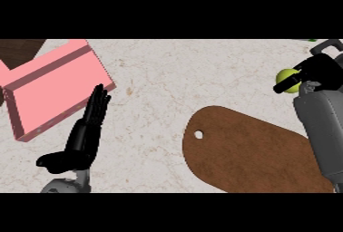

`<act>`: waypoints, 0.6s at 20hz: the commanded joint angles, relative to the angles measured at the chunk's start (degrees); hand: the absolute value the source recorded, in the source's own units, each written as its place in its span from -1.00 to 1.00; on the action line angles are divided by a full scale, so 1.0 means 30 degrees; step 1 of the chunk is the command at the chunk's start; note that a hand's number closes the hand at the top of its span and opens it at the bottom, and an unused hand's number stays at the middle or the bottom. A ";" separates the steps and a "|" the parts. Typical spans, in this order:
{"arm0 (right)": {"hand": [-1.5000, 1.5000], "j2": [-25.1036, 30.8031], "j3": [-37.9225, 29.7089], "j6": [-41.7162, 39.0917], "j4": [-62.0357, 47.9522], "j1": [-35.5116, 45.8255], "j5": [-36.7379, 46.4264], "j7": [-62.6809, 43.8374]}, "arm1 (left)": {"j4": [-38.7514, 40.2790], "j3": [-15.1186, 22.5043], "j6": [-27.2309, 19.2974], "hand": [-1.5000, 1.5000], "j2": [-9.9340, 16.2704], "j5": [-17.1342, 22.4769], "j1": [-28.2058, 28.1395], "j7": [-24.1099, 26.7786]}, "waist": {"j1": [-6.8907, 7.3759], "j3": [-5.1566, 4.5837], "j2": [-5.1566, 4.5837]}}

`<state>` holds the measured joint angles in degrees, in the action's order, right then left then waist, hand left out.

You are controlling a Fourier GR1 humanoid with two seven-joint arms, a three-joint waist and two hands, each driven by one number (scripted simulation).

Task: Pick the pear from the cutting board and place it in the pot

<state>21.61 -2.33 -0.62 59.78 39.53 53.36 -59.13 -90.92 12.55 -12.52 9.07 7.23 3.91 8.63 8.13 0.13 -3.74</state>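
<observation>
The yellow-green pear (289, 75) is held up at the right edge of the view, with my right hand (315, 70) shut on it; black fingers curl around it and hide most of it. The brown cutting board (248, 154) lies on the counter below and to the left of that hand, bare, with a small hole near its left end. My left hand (84, 136) rests open at the lower left, fingers pointing up. No pot is plainly visible; only a grey shape (330, 45) shows at the top right corner.
A pink tray-like box (50, 90) lies at the upper left, close to the left hand's fingertips. A dark brown object (19, 49) sits at the top left corner. Pale marbled counter (167, 81) stretches between the box and the board.
</observation>
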 commanded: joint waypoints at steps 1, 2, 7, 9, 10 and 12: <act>1.00 0.1467 -0.0710 0.1502 -0.2801 0.2650 0.1914 -0.1444 | 0.0129 0.0581 0.0046 0.00 -0.0261 -0.0329 0.0515 -0.0219 | 0.0609 0.0001 -0.0149; 1.00 0.1799 -0.0780 0.1859 -0.3087 0.3244 0.2314 -0.1322 | 0.0254 0.0477 0.0050 0.00 -0.0317 -0.0282 0.0895 -0.0225 | 0.0613 -0.0005 -0.0202; 1.00 0.2712 -0.0090 0.2732 -0.5269 0.5942 0.5289 -0.2187 | 0.0620 0.0955 0.0216 0.00 -0.0566 -0.0457 0.1113 -0.0258 | 0.0962 -0.0070 -0.0154; 1.00 0.2676 0.0055 0.3399 -0.6278 0.6370 0.6382 -0.2741 | 0.0477 0.0596 0.0405 0.00 -0.0145 -0.0317 0.1210 -0.0446 | 0.1101 -0.0054 -0.0129; 1.00 0.2932 0.0108 0.2675 -0.6817 0.7186 0.6804 -0.3054 | 0.0615 0.0877 -0.0182 0.00 -0.0876 -0.0515 0.1404 -0.0463 | 0.0970 -0.0077 -0.0070; 1.00 0.3418 -0.0233 0.2954 -0.7846 0.7522 0.7407 -0.3404 | 0.0822 0.0973 -0.0179 0.00 -0.0845 -0.0666 0.1288 -0.0389 | 0.0957 -0.0057 -0.0187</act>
<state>30.28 -2.95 5.54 41.47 57.86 71.09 -61.48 -89.37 14.78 -12.36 7.55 5.87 7.47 7.41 10.84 -0.03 -4.08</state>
